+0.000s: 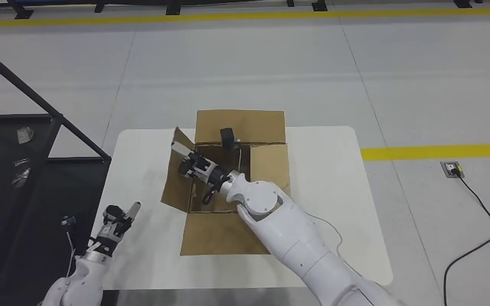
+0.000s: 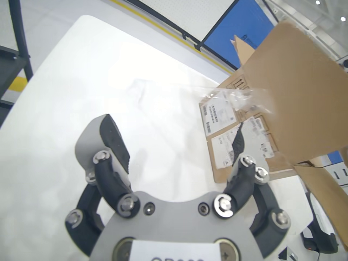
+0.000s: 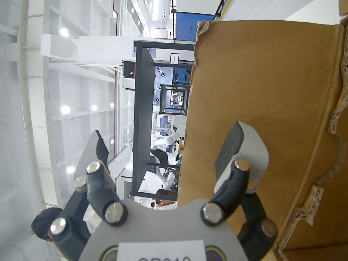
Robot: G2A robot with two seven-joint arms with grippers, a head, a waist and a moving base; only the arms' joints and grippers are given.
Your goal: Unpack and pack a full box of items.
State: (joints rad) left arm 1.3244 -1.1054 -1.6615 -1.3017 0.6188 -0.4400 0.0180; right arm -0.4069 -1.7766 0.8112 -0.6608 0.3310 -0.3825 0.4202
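Near left corner of table (image 1: 329,176): left gripper (image 1: 126,212) over bare white top, fingers spread, holding nothing; well apart from the box. One table, white, rounded corners. One cardboard box (image 1: 269,167) at mid-table, open, three flaps out: near flap lying flat toward the robot, right flap folded in over the opening, far flap flat, left flap (image 1: 176,183) standing tilted. From the left wrist, the left gripper (image 2: 174,129) faces the box's outer side wall; three white labels (image 2: 220,114) on it, one scrap of clear tape (image 2: 236,96) hanging off the flap edge. Right gripper (image 1: 187,162) at the top of the left flap, fingers apart, one either side of the flap's torn edge (image 3: 258,82); contact cannot be told. Above the far end of the box: the right arm's own black wrist camera.
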